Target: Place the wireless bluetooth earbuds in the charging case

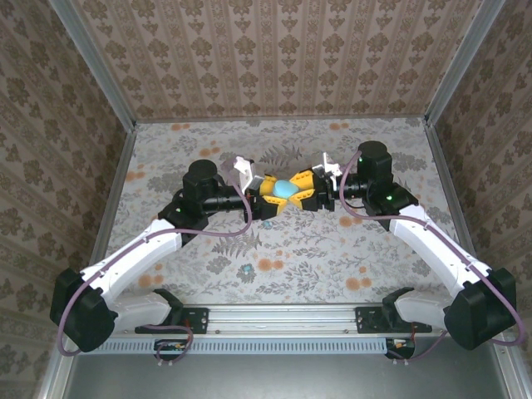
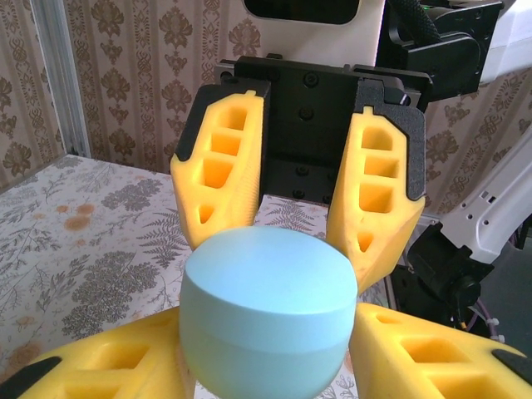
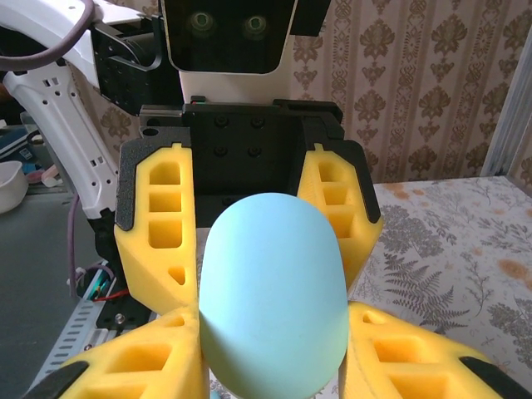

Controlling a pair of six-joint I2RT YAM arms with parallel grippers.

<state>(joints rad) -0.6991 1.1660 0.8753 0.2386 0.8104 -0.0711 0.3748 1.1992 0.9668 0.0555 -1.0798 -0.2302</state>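
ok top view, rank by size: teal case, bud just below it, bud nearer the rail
1. teal case, clearly largest
2. bud just below it and bud nearer the rail: both tiny specks, too alike to rank

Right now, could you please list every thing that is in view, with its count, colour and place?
charging case: one, light blue, lid closed, mid-table between both grippers
earbuds: two, tiny; one teal on the table just in front of the case, one paler nearer the arm bases
table: one, grey floral with orange spots, under everything
walls: three, beige patterned, around the table
left gripper: one, yellow fingers, half open around the case
right gripper: one, yellow fingers, shut on the case
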